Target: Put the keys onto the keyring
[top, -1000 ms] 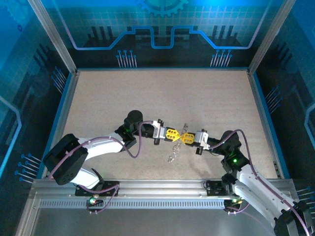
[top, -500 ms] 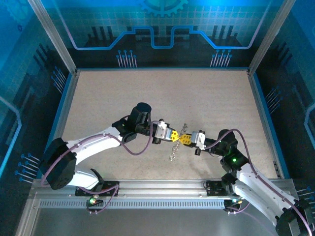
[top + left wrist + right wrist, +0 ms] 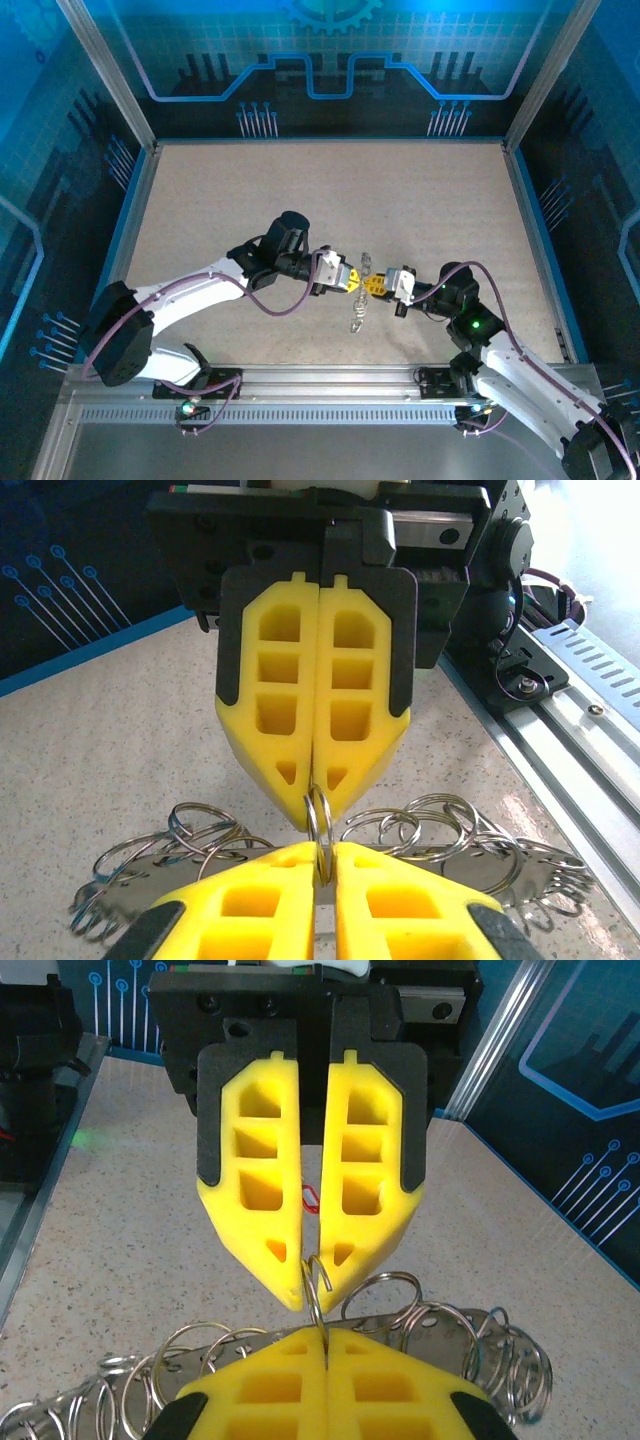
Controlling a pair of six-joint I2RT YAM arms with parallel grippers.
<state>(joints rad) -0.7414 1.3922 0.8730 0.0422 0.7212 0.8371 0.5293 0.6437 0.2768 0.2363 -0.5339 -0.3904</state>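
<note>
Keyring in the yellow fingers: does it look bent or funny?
Slightly. Only the right gripper pinches one small loop of the keyring, and in the right wrist view its wire end curls out loose, as if pried apart. Nothing looks broken or spilled.

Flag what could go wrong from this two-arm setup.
1. Only the right claw is shut on one thin split ring, held only at its very tips. Any pull or twist between the arms could slip it out or bend it.
2. The metal strip of rings lies just beneath the tips. It could snag a fingertip if either claw dips.
</note>
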